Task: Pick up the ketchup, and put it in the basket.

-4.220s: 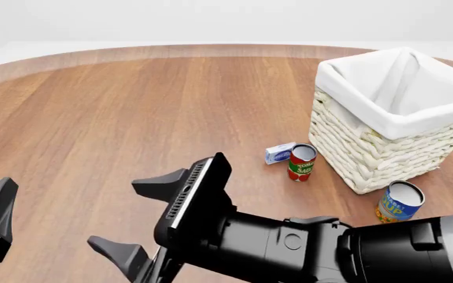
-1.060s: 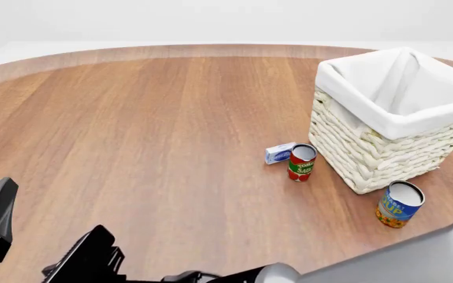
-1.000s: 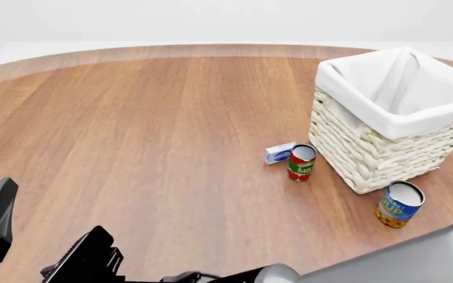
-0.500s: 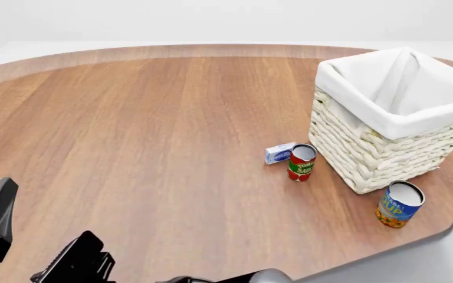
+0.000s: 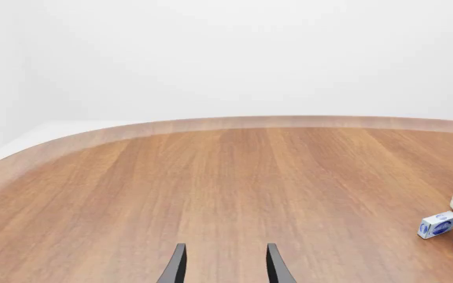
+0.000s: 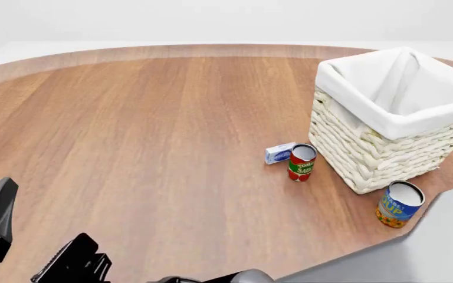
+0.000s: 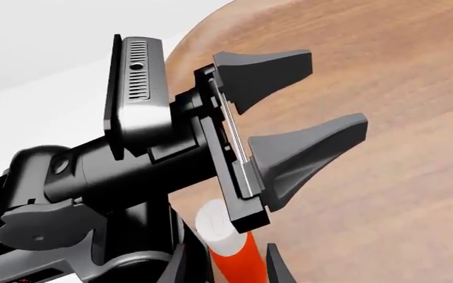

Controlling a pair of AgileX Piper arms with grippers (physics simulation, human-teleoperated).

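- Right gripper [image 7: 226, 268]: jaws apart, black fingertips [image 7: 276, 270] just showing at the edge of the right wrist view.
- Rounded red-orange ketchup bottle with white cap [image 7: 230, 250]: between the right jaws, narrower than the gap. A sliver of wood shows between it and one finger. Contact on the other side too dark to tell. Label not readable.
- Left gripper [image 5: 225, 271]: jaws open, only bare brown wooden tabletop [image 5: 210, 188] between and ahead of them.
- In the right wrist view, the left gripper's black body and two spread fingers loom just beyond the right jaws and the bottle, close to the rounded table edge.
- Large square cream-white wicker basket with white cloth lining [image 6: 384, 147]: upright, well apart from both sets of jaws, far forward and to the right of the left jaws. Only a strip of its woven wall shows in the left wrist view.
- Short red-and-green tomato sauce can [image 6: 301, 162]: upright, just beside the basket's near-left corner, far to the right of the left jaws.
- Small white-and-blue box [image 6: 279, 152]: lying flat, touching or nearly touching the tomato can on the side away from the basket.
- Blue-and-yellow can with pale lid [image 6: 400, 204]: upright, just beside the basket's near wall, near the table edge.
- Grey right arm link [image 6: 415, 253]: crossing the lower right of the front view.
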